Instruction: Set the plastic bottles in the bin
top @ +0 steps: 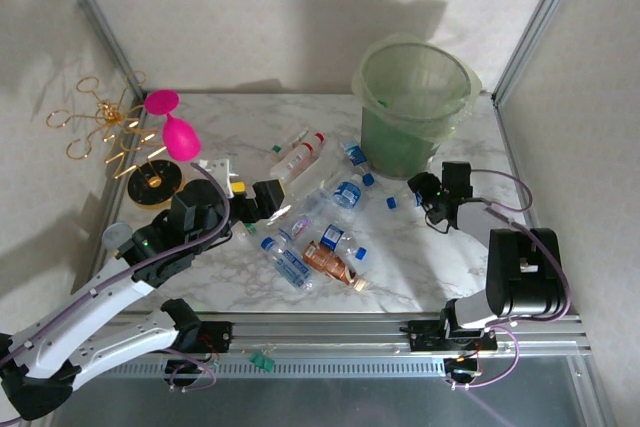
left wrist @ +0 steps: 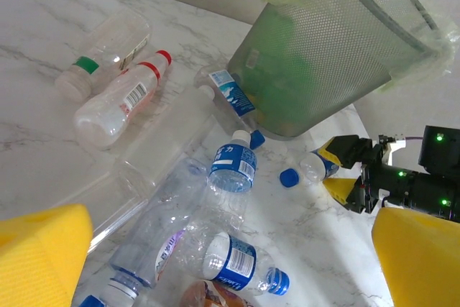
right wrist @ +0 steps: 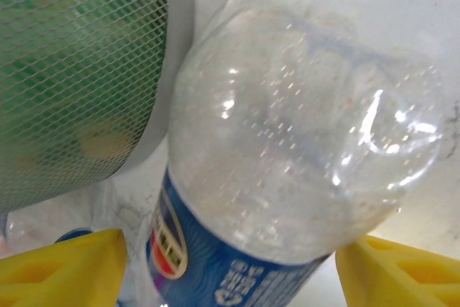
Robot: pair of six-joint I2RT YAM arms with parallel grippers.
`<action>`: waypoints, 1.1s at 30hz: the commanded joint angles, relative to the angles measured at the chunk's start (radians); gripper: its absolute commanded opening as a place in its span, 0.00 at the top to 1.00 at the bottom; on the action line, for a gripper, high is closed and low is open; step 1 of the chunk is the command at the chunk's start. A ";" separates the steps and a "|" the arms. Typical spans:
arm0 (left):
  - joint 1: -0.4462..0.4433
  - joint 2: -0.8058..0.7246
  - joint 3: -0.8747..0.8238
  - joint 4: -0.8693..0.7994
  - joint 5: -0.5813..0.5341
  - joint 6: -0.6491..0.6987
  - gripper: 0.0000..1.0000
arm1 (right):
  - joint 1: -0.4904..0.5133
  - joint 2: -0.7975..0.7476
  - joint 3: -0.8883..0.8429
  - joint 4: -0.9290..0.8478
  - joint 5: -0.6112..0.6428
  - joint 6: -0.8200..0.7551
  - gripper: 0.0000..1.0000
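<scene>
Several plastic bottles lie in a heap mid-table: a white one with a red cap [top: 298, 157] [left wrist: 118, 102], blue-labelled clear ones [top: 347, 190] [left wrist: 233, 167] and a copper-brown one [top: 330, 262]. My left gripper [top: 265, 202] [left wrist: 230, 264] hangs wide open above a blue-capped bottle [left wrist: 237, 260], touching nothing. The pale-green bin [top: 415, 97] [left wrist: 323, 55] [right wrist: 72, 70] stands at the back right. At its foot lies a clear bottle with a blue label [left wrist: 316, 165] [right wrist: 287, 163]. My right gripper [top: 425, 192] [right wrist: 230, 271] is low and open, one yellow finger on each side of that bottle.
A pink goblet [top: 180, 137] and a gold wire stand [top: 105, 127] occupy the back left. A blue cap [top: 391, 203] [left wrist: 289, 177] sits on the neck of the bottle at my right gripper. Metal frame posts and walls close in both sides.
</scene>
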 commanded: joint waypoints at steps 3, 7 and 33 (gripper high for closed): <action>-0.006 0.008 0.015 0.000 -0.018 0.025 0.00 | -0.019 0.042 0.042 0.020 0.005 -0.012 0.27; -0.006 0.010 0.017 -0.003 -0.019 0.025 0.00 | -0.032 0.086 0.059 0.023 0.014 -0.019 0.30; -0.006 0.021 0.038 -0.012 -0.027 0.018 0.00 | -0.029 0.024 0.009 -0.011 -0.054 -0.113 0.51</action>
